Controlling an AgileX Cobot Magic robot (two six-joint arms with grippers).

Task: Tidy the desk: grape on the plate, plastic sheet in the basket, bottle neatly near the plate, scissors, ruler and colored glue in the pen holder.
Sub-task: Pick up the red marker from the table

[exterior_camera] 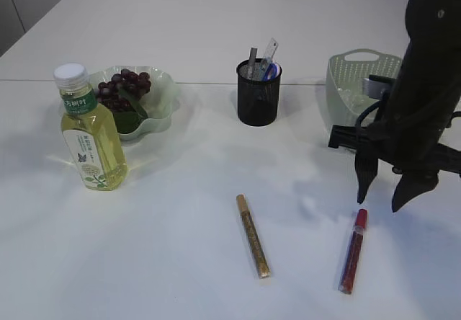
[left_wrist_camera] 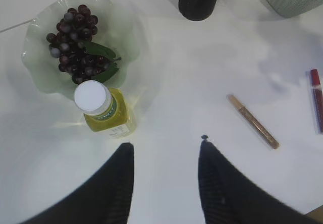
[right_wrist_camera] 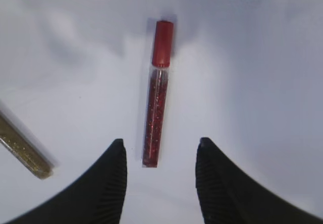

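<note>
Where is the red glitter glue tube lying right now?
In the exterior view, the red glue tube lies flat on the table's right front, beside the gold glue tube, just below the open right gripper.

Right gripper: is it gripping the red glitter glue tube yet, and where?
No. The right gripper is open, empty, hovering over the red glitter glue tube lying on the table.

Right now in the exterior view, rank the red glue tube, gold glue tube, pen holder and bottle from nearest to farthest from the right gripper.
1. Red glue tube, just below the right gripper.
2. Gold glue tube, toward the table's middle.
3. Pen holder, behind, centre.
4. Bottle, far left beside the plate.
</note>
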